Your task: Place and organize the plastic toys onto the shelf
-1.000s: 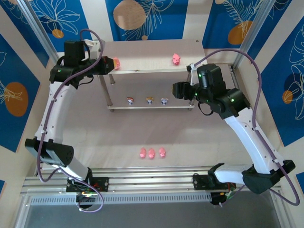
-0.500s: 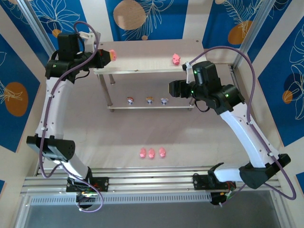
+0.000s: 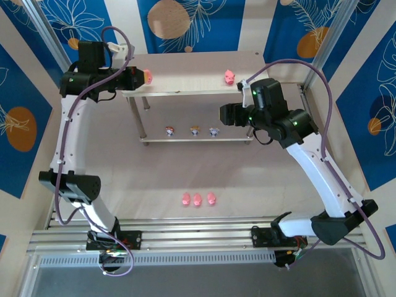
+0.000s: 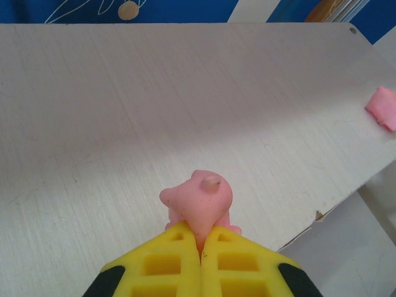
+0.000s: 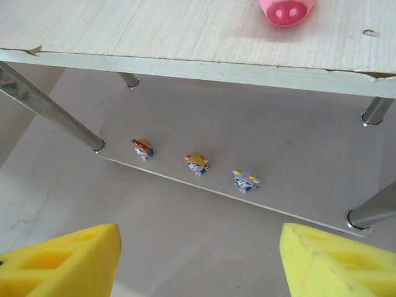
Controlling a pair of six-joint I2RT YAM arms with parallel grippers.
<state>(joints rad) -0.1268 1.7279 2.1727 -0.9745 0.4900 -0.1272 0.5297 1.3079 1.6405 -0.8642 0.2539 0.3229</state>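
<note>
My left gripper (image 3: 140, 75) (image 4: 201, 240) is shut on a pink pig (image 3: 148, 75) (image 4: 198, 199), held just above the left end of the shelf's pale top board (image 3: 192, 69) (image 4: 111, 105). A second pink pig (image 3: 229, 77) (image 4: 382, 107) (image 5: 286, 9) stands at the board's right end. Three whitish figurines (image 3: 169, 130) (image 3: 195, 130) (image 3: 214, 131) stand in a row on the lower board (image 5: 291, 154); the right wrist view shows them as brown-topped (image 5: 143, 148), orange-topped (image 5: 197, 163) and blue-topped (image 5: 245, 180). My right gripper (image 3: 226, 116) (image 5: 198, 247) hangs open and holds nothing, in front of the shelf's right side. Three pink pigs (image 3: 197, 200) lie side by side on the table.
Slim metal legs (image 5: 52, 111) (image 5: 375, 111) carry the shelf. An aluminium rail (image 3: 198, 226) with both arm bases runs along the near edge. Slanted frame posts (image 3: 49, 37) (image 3: 334, 37) flank the table. Purple cables (image 3: 322, 68) loop off the arms.
My left gripper has barely moved, still holding its pig above the left end of the top board. The right arm has shifted slightly left, its jaws unchanged.
</note>
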